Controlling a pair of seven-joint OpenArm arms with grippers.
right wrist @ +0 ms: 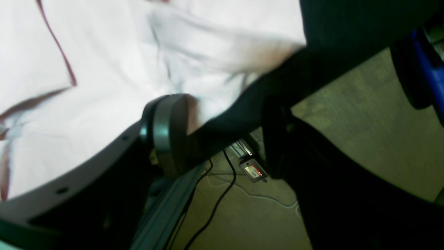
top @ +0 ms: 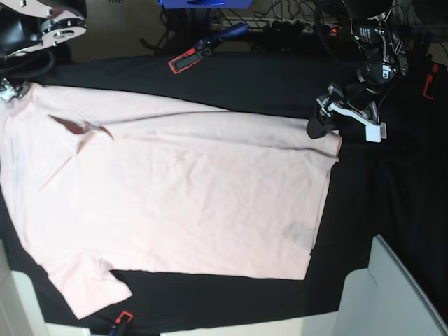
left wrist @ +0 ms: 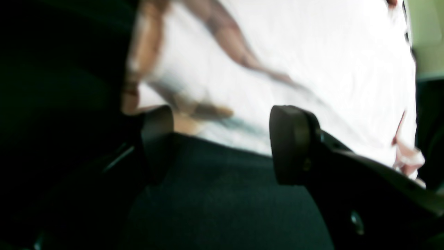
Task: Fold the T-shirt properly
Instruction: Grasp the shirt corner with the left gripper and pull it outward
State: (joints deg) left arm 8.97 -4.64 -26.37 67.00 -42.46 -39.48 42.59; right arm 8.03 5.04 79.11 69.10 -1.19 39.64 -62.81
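The pale pink T-shirt [top: 182, 189] lies spread flat, plain side up, on the black table cloth [top: 266, 84]. My left gripper [top: 325, 126] hovers at the shirt's upper right corner. In the left wrist view its fingers [left wrist: 291, 146] stand wide open, with the shirt's edge [left wrist: 312, 52] between their tips and only black cloth nearer than that edge. My right gripper [top: 8, 89] is at the shirt's far left corner by the table edge. In the right wrist view it [right wrist: 222, 139] is open, straddling the cloth-covered table edge, and the shirt [right wrist: 104, 69] reaches up to one finger [right wrist: 170, 132].
A red and black clamp [top: 189, 59] grips the table's back edge, another [top: 120, 322] the front edge, and a third [top: 428, 84] sits at the right. A white panel [top: 399, 294] stands at the front right. Below the table edge are floor cables [right wrist: 215, 201].
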